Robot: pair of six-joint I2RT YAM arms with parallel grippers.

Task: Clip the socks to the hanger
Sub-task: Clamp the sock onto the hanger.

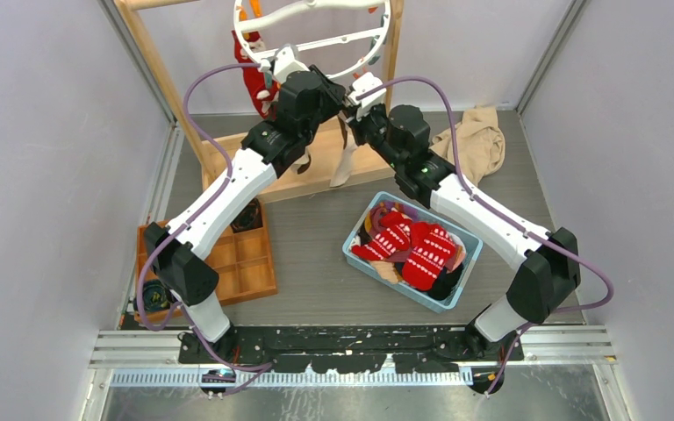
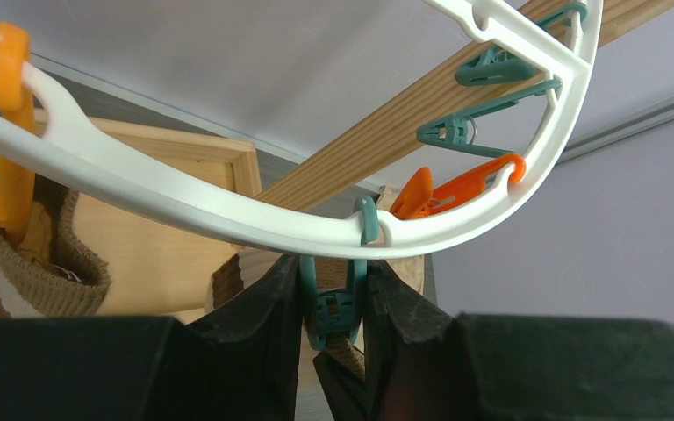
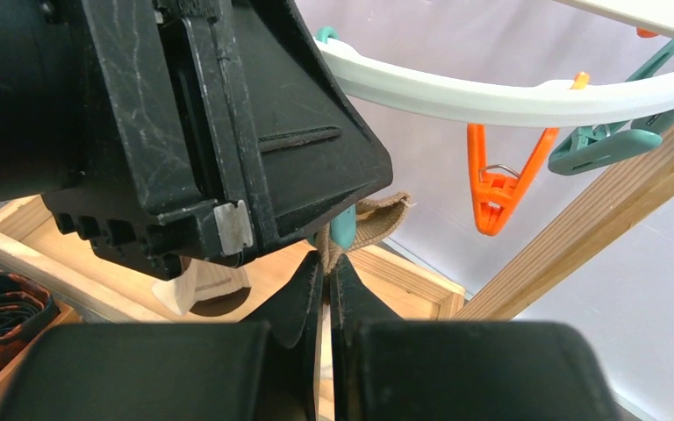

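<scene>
The left gripper (image 2: 333, 270) reaches up to the white hanger (image 2: 184, 209). Its jaws are narrow and pinch a teal clip (image 2: 332, 317) that hangs from the ring's near rim, which should hold the clip's mouth open downward. The right gripper (image 3: 327, 263) sits just below and beside it, jaws closed to a sliver on the cuff of a tan sock (image 3: 379, 214). The cuff's edge pokes up right beside the clip, and the rest of the sock hangs straight down in front of the wooden frame (image 1: 165, 79).

The relation that matters is vertical — cuff under the clip's mouth, the sock's long axis plumb, the right arm carrying it. Whether the fabric already sits between the clip's teeth I cannot tell — the left gripper's body hides that spot. The next move is probably to lift the cuff in, then ease the left jaws off the clip.
</scene>
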